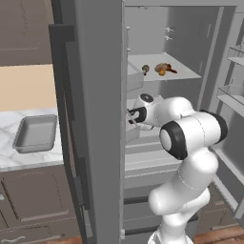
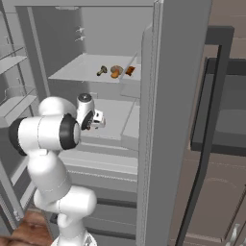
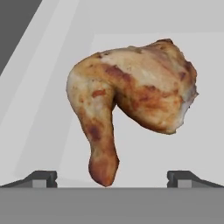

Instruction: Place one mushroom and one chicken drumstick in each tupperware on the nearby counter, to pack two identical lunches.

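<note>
— Chicken drumstick (image 3: 131, 100): where does it lie from your gripper (image 3: 112, 178)?
— Straight ahead on the fridge shelf (image 3: 52, 109), thin end pointing back between my spread, empty fingers.

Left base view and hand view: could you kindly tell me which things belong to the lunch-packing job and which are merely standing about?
Belong to the job:
chicken drumstick
mushroom
tupperware
counter

Just standing about:
fridge door
fridge shelf
cabinet doors under the counter
</note>
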Robot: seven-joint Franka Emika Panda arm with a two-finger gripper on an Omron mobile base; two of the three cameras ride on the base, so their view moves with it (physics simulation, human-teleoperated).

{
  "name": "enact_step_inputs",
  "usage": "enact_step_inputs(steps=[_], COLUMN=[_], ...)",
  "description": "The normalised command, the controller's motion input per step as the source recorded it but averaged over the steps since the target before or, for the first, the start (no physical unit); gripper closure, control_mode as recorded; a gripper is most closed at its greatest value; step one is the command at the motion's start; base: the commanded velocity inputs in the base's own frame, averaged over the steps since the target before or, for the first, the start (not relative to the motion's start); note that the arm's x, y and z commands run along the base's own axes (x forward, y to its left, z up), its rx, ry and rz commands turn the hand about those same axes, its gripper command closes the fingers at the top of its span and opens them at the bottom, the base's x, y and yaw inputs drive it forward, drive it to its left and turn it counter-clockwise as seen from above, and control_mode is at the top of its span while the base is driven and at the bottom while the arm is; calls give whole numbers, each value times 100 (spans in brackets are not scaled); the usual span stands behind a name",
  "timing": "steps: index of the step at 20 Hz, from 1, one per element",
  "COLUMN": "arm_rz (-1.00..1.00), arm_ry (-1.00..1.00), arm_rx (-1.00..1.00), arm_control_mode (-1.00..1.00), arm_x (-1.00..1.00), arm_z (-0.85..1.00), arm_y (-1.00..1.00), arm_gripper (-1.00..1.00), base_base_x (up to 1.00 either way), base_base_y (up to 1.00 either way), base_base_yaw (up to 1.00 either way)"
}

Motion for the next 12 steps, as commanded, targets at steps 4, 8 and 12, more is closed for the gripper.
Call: enact_step_inputs(steps=[4,8,12], arm_rz=[0,0,0], arm_ry=[0,-1,0], arm_rx=[0,0,0], arm_control_mode=[-100,-100,-100], arm_x=[19,20,16], arm_z=[-18,-18,-16], arm_y=[7,7,4], arm_gripper=[-100,-100,-100], base_base_x=[0,0,0], base_base_y=[0,0,0], base_base_yaw=[0,0,0])
